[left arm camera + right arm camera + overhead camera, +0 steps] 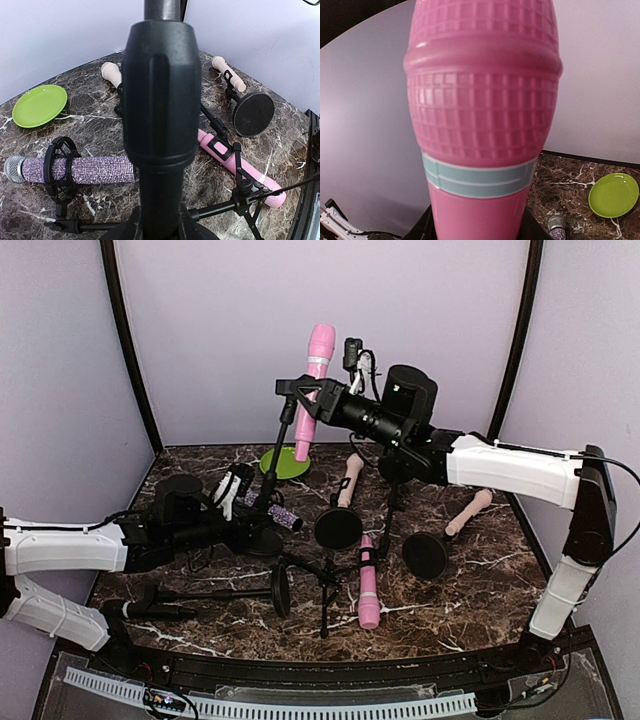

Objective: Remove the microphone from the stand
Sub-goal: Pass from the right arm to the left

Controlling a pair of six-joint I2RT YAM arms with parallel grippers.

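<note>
Pale lilac walls (220, 330), dark veined marble tabletop (470, 590), black corner posts (125, 350)

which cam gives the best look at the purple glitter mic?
Left wrist: the purple glitter mic lies nearly full-length in its black shock mount, silver head at left. Top external shows only a short stretch of the mic. Right wrist catches just its head at the bottom edge.

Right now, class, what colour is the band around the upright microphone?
Pale teal band on the pink microphone; clearest in right wrist view.
</note>
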